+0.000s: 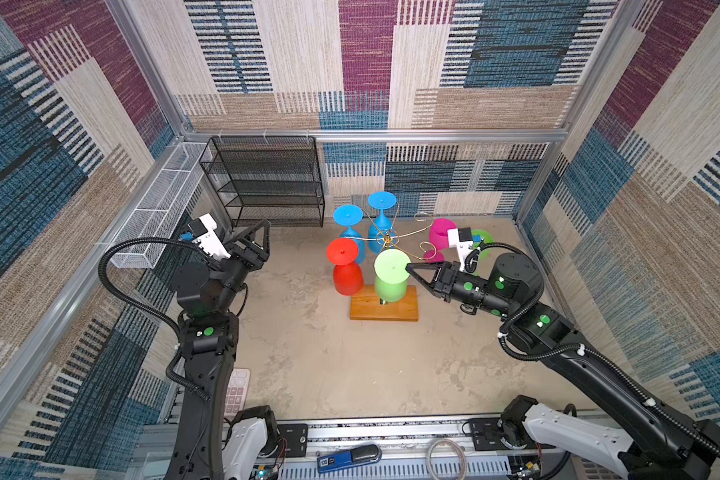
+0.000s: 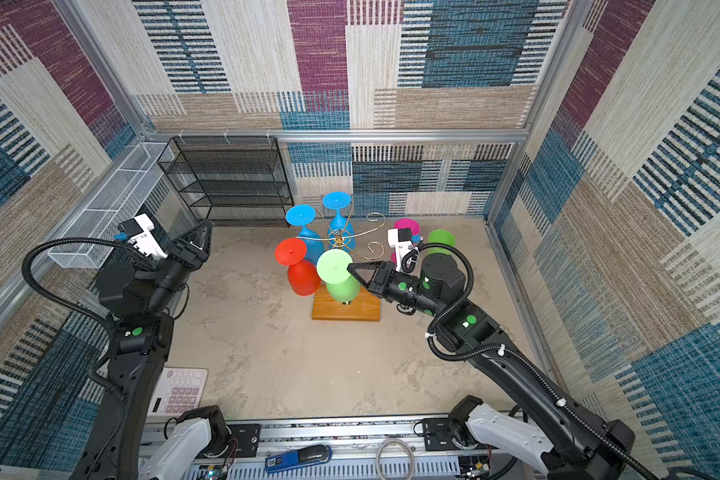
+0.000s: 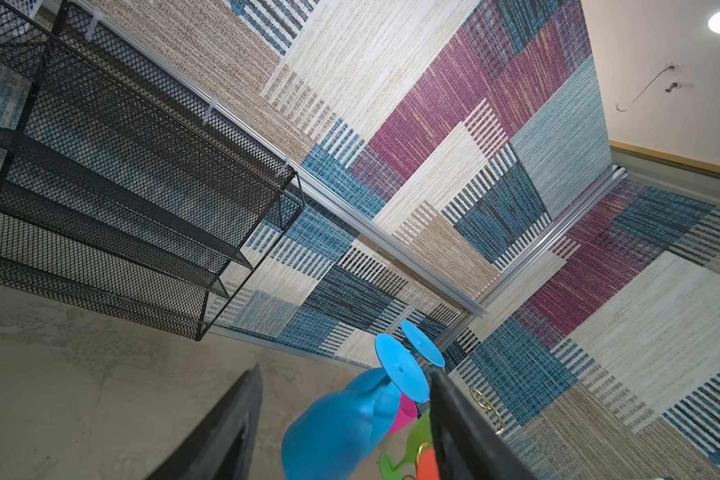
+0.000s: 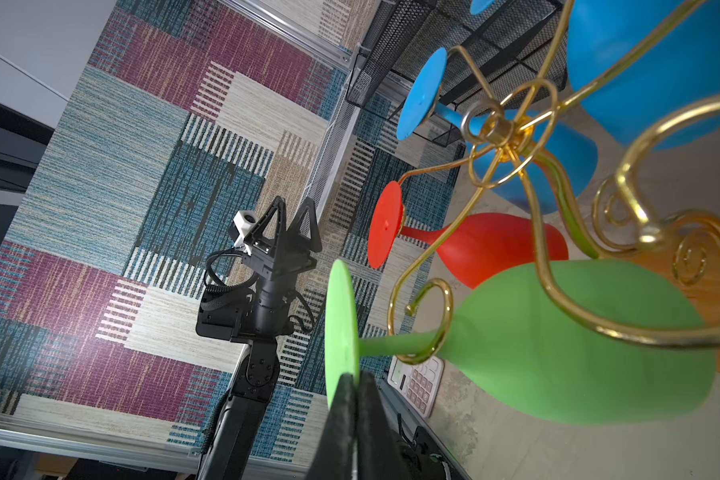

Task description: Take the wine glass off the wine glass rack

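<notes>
I have the right gripper (image 1: 408, 266) pinched on the foot rim of the green glass (image 1: 390, 286), the easiest edge to reach while it hangs bowl-down from the rack (image 1: 385, 237) near the bench's (image 1: 308, 353) middle. The left gripper (image 1: 265, 237) hangs spread and empty by the left edge, clear of the lift.
</notes>
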